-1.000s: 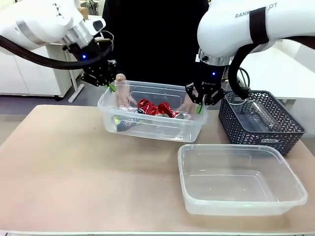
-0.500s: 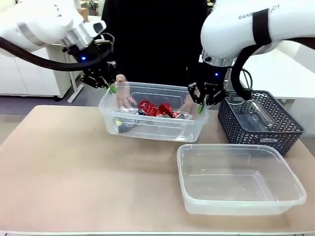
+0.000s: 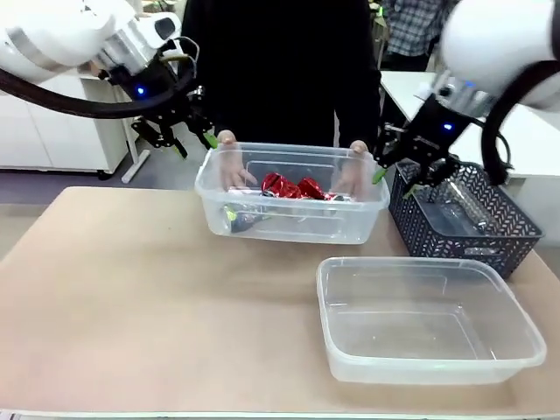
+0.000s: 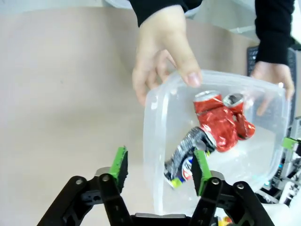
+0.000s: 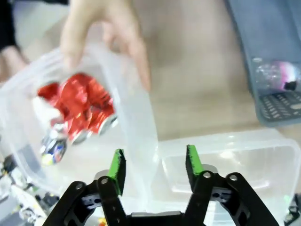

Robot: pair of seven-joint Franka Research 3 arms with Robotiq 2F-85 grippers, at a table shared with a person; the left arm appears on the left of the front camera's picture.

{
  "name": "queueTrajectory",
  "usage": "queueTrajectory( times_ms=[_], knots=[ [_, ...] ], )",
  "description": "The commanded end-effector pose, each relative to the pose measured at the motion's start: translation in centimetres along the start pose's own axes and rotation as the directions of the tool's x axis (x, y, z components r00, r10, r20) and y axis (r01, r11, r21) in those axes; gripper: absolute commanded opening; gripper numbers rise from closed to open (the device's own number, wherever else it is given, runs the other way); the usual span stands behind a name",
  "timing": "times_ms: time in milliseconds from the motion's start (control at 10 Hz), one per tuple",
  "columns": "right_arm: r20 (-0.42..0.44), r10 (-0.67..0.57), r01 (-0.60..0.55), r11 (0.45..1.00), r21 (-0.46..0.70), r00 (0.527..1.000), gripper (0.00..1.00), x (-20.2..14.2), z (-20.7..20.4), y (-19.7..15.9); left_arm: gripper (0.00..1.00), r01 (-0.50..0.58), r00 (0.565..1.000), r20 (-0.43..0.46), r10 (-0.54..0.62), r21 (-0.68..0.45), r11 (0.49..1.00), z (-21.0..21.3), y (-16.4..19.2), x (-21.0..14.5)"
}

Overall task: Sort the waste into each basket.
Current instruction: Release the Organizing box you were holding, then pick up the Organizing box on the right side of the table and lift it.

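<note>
Although the near tub [image 3: 411, 262] lies empty, the far tub [image 3: 289, 229] holds red cans [image 3: 293, 186], a person's hands [image 4: 162, 47] steadying both ends, taking it over from the grippers; left gripper [image 4: 160, 162] and right gripper [image 5: 154, 160] hang spread, empty, seemingly just at its end walls.

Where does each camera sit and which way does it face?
Front: fixed between the arms, facing across the table at the person holding the tub; left claw and right claw show.
Left wrist: looks down past its open claw at the tub's end, red cans, a hand.
Right wrist: looks down past its open claw at the tub wall, empty tub, basket.
Shared: both wrists see the red cans.
</note>
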State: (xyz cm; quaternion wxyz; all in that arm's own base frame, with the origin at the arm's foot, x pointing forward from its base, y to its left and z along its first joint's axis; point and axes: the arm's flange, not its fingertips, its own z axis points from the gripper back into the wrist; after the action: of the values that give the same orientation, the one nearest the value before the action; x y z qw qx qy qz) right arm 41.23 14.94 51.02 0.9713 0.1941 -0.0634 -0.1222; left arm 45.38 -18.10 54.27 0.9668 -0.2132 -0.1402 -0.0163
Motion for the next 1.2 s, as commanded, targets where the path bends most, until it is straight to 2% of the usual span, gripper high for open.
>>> queueTrajectory(
  times_ms=[0, 100, 300, 400, 500, 1100],
  knots=[
    [-0.061, 0.097, -0.083, 0.978, 0.192, 0.993, 1.0, -1.2, 1.0, -2.5, 1.0, 0.042, 0.998, 0.052, -0.04, -0.044, 0.998, 1.7, 0.8, -3.0],
    [-0.063, 0.084, -0.068, 0.973, 0.22, 0.994, 1.0, -1.2, 1.1, -2.8, 1.0, 0.105, 0.994, 0.036, -0.101, -0.126, 0.986, 2.2, 0.8, -3.3],
    [-0.085, 0.077, -0.059, 0.979, 0.196, 0.993, 1.0, -1.0, 0.3, -2.8, 1.0, 0.146, 0.989, -0.008, -0.15, -0.199, 0.969, 2.1, 1.1, -3.0],
    [-0.002, 0.002, -0.001, 0.997, 0.072, 1.0, 1.0, -0.6, -0.6, -1.7, 1.0, 0.1, 0.988, -0.101, -0.118, -0.168, 0.981, 1.5, 1.1, -2.6],
    [-0.06, 0.069, -0.057, 0.98, 0.193, 0.996, 1.0, -1.2, 1.3, -2.6, 1.0, 0.109, 0.994, 0.032, -0.106, -0.13, 0.986, 2.8, -0.3, -3.2],
    [-0.06, 0.069, -0.057, 0.98, 0.193, 0.996, 1.0, -1.2, 1.3, -2.6, 1.0, 0.109, 0.994, 0.032, -0.106, -0.13, 0.986, 2.8, -0.3, -3.2]
  ],
)
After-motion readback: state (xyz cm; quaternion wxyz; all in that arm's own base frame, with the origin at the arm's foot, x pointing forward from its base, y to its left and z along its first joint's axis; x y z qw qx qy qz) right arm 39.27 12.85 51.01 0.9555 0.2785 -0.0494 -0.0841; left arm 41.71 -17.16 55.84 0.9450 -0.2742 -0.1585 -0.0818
